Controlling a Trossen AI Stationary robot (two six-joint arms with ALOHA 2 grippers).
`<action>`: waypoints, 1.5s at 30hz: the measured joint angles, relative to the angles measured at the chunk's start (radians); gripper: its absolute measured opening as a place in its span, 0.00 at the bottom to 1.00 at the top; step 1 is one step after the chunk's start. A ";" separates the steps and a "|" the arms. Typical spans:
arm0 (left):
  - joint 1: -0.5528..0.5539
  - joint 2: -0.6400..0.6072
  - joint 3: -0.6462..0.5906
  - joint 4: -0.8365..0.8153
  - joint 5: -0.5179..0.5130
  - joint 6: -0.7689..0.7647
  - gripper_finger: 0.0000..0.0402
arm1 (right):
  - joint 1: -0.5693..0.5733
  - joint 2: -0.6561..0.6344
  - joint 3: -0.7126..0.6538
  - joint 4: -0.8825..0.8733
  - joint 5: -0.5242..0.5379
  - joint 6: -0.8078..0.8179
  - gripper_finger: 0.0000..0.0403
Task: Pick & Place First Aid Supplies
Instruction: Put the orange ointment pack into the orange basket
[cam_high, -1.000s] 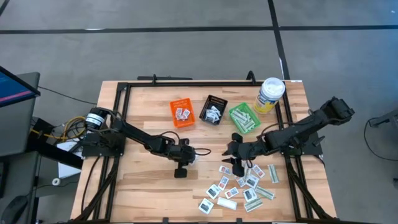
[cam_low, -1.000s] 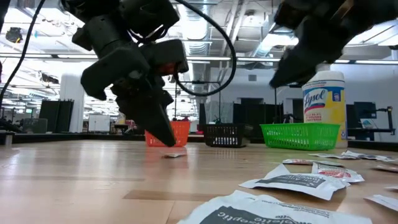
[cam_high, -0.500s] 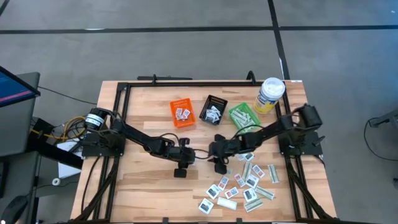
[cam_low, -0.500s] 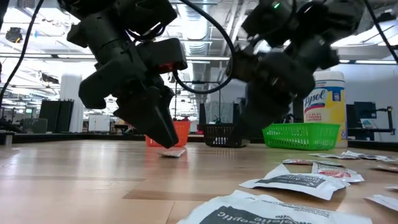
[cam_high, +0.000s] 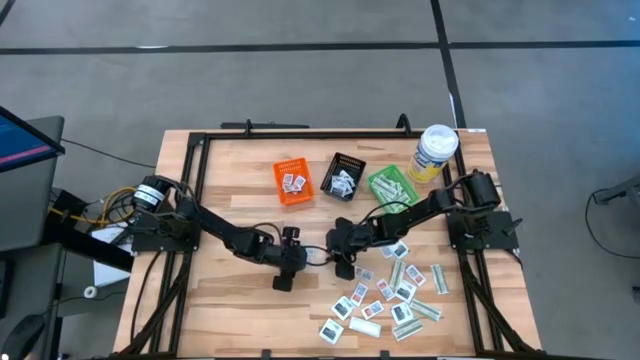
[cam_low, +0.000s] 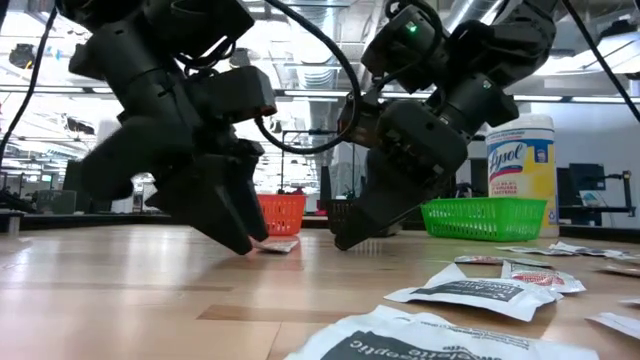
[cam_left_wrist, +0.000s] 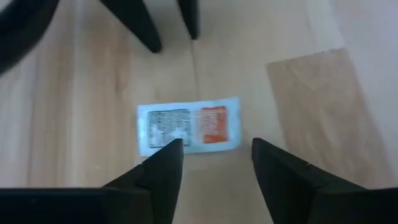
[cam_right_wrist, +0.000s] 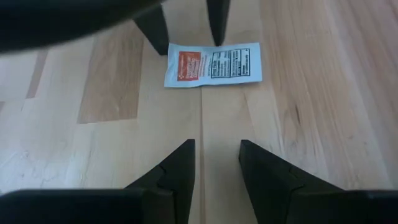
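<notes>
While flat on table: white packet w/ orange panel, between released left hand & half-open right hand.

A smooth, matt paper packet is seen on the pale, satin-finished wooden table; dark matt plastic fingers are shown.

bright overhead light glares in the low view; nearest packets blur.
</notes>
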 joint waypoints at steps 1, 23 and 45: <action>0.001 0.000 -0.006 0.018 -0.004 0.001 0.46 | 0.000 0.000 -0.001 0.008 -0.001 0.000 0.30; -0.007 0.004 -0.083 0.218 0.006 0.077 0.02 | 0.000 0.004 -0.002 0.032 -0.001 0.001 0.30; 0.290 -0.328 -0.126 0.059 -0.354 0.404 0.02 | 0.000 0.005 -0.004 0.045 -0.001 0.004 0.30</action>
